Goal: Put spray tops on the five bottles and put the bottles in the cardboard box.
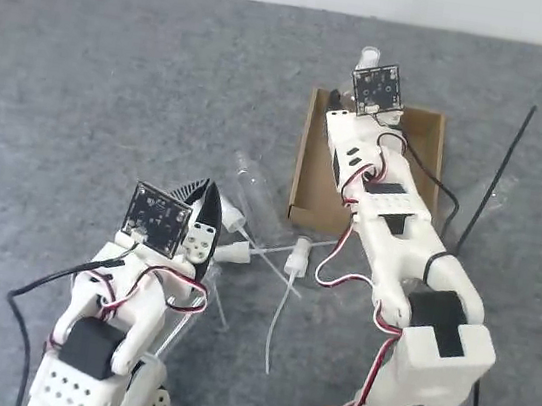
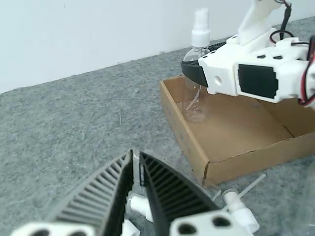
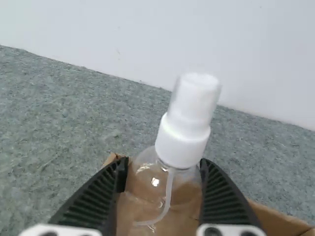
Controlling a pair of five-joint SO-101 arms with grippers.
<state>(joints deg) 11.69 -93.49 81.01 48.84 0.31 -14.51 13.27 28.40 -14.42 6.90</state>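
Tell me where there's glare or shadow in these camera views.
High view: flat, even light, with only faint soft shadows on the grey mat. Right wrist view: small bright glints on the shoulder of the clear bottle held in the right gripper. Left wrist view: the same bottle shows pale glints near its base, seen against the cardboard box.

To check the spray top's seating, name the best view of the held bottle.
Right wrist view: bottle and spray top, close up in the right tool. Left wrist: farther off, partly hidden. High: just its top.
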